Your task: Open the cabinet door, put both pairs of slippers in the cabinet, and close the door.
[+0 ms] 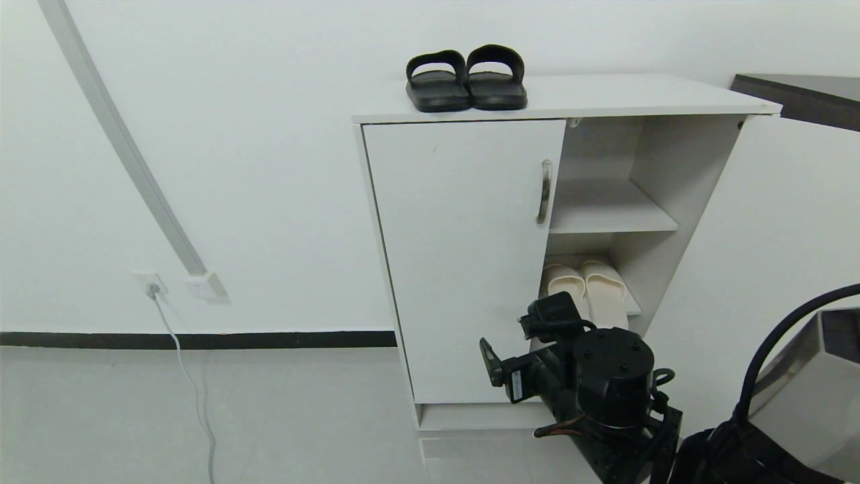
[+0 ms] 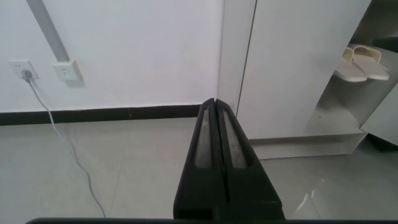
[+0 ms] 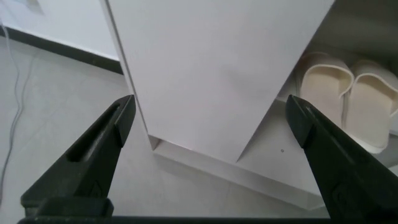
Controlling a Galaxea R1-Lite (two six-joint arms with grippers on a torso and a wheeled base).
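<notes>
Head view — I log one white cabinet [image 1: 638, 94]. Its open door [image 1: 772, 255] is swung wide, and the other door [image 1: 463, 255] is shut. Black slippers [image 1: 466, 79] sit on its top and cream slippers [image 1: 584, 286] on the lower shelf inside.

Left wrist view — left claw [image 2: 214, 109] pressed closed, empty, over the floor [image 2: 124, 162], well apart from the cream pair.

Right wrist view — right claw [image 3: 210, 102] spread wide, empty, before the shut door's lower corner, with the cream pair near.

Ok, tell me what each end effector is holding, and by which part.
Nothing is held. The left end effector is shut on empty air; the right end effector is open, facing the cabinet door.
</notes>
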